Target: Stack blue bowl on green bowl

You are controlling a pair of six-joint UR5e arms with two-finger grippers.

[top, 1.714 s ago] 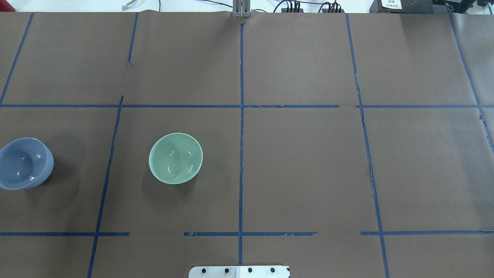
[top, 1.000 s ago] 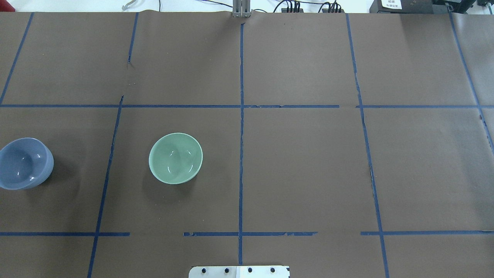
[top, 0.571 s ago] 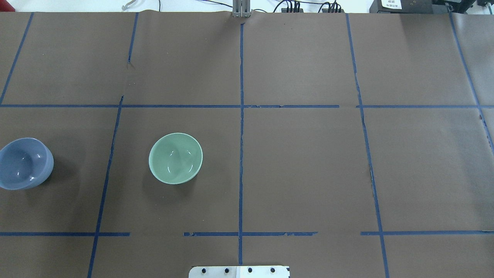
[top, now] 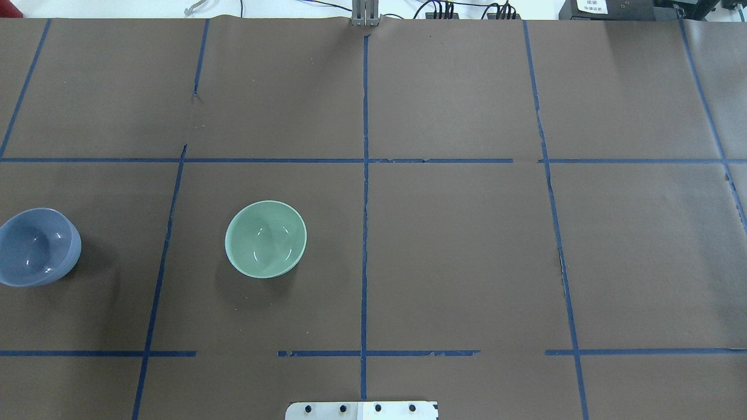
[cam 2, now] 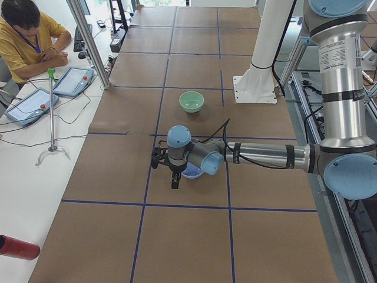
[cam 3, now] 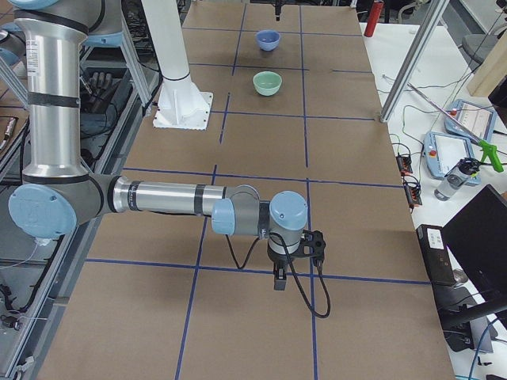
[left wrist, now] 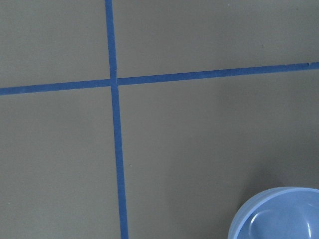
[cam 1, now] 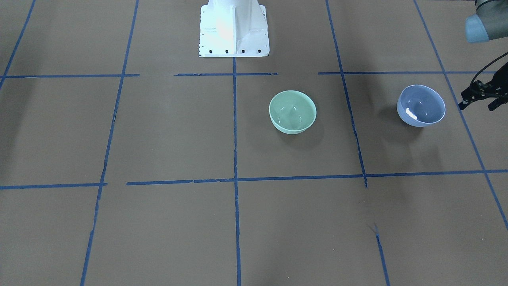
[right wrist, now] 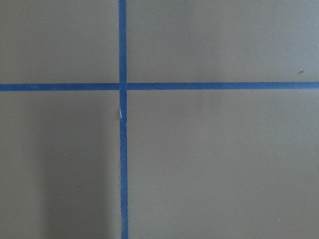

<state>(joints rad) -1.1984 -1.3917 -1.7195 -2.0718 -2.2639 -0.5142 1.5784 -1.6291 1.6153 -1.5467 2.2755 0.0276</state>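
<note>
The blue bowl (top: 35, 248) stands upright on the table at the top view's left edge; it also shows in the front-facing view (cam 1: 421, 105) and at the lower right of the left wrist view (left wrist: 279, 214). The green bowl (top: 265, 239) stands upright and empty about two bowl widths to its right, and shows in the front-facing view (cam 1: 293, 111). My left gripper (cam 1: 476, 107) hovers just outside the blue bowl, over the table just past the top view's left edge, with its fingers apart and empty. My right gripper (cam 3: 297, 257) hangs over bare table far from both bowls. It shows only in the right side view, so I cannot tell its state.
The robot's white base plate (cam 1: 234, 35) sits at the table's near middle edge. Blue tape lines (top: 365, 175) divide the brown table cover. An operator (cam 2: 29, 35) sits with tablets at the far side. Cables and boxes (top: 607, 9) lie along the far edge.
</note>
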